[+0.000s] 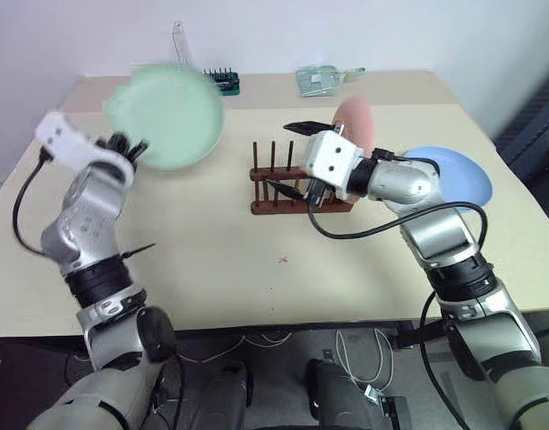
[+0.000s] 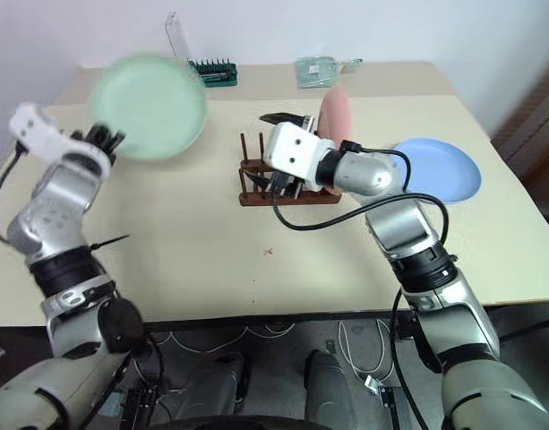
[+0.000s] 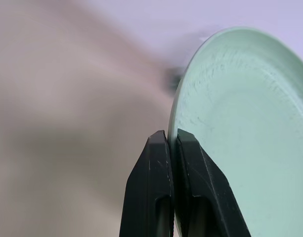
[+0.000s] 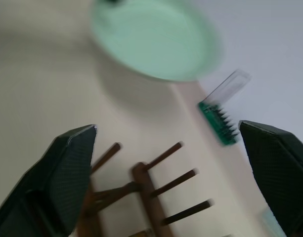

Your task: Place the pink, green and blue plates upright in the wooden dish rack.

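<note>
My left gripper (image 1: pixel 131 148) is shut on the rim of the pale green plate (image 1: pixel 167 116), which hangs tilted in the air over the table's far left; the left wrist view shows both fingers (image 3: pixel 158 163) pinching its edge (image 3: pixel 245 138). The dark wooden dish rack (image 1: pixel 274 193) stands at the table's middle. A pink plate (image 1: pixel 356 121) stands on edge at its right end, lower part hidden behind my right hand. My right gripper (image 1: pixel 292 159) is open over the rack's pegs (image 4: pixel 161 187), holding nothing. The blue plate (image 1: pixel 458 175) lies flat to the right.
At the table's back edge lie a small green toothed block (image 1: pixel 227 82), a clear upright plastic piece (image 1: pixel 180 40) and a clear packet (image 1: pixel 321 79). A black cable (image 1: pixel 346 235) loops from my right wrist over the table in front of the rack.
</note>
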